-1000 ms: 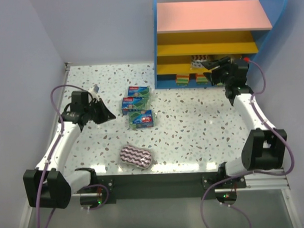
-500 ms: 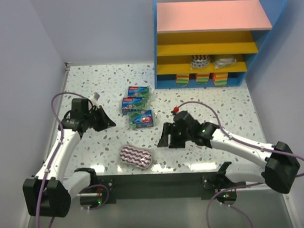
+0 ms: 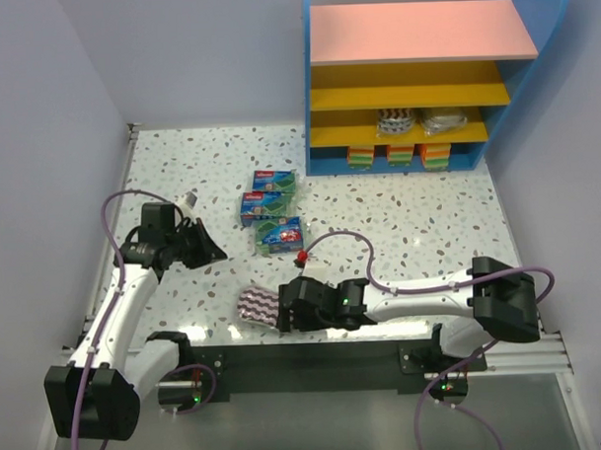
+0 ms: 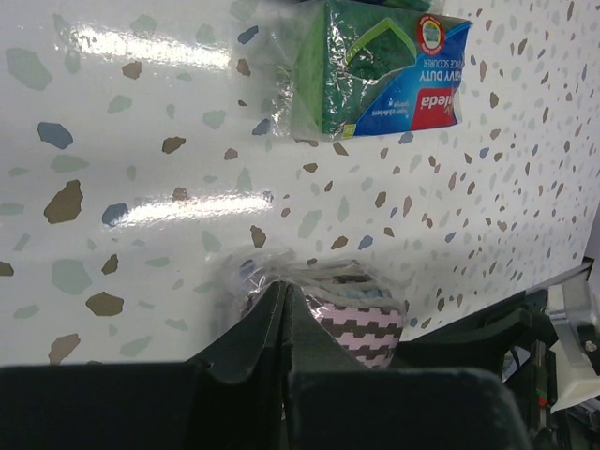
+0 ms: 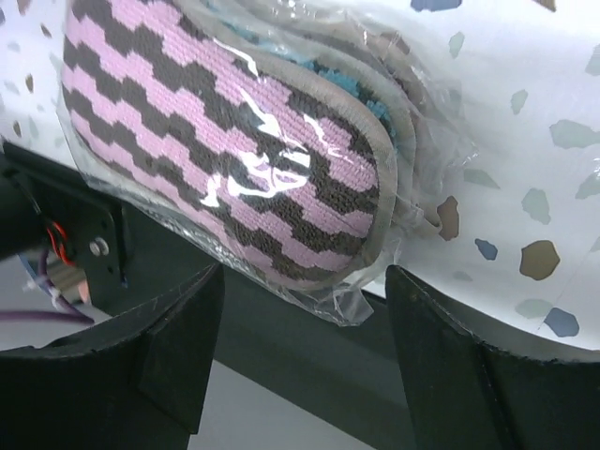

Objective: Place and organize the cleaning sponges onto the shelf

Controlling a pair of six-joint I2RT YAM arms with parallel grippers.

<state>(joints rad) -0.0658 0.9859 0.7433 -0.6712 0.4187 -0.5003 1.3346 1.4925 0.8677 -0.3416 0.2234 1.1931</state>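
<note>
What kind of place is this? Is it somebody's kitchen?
Probably not a kitchen: it looks like a robot practice booth. A left arm and a right arm are bolted to a speckled table, plain lilac walls close it in, and a brightly coloured shelf holds wrapped sponges.

Shelf (image 3: pixel 422 31) far right, three packs (image 3: pixel 261 206) centre, striped pad (image 3: pixel 257 305) nearest

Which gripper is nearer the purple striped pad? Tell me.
Right. The right gripper is open at one end of the purple striped pad; the left gripper is farther off to its left, not touching it.
</note>
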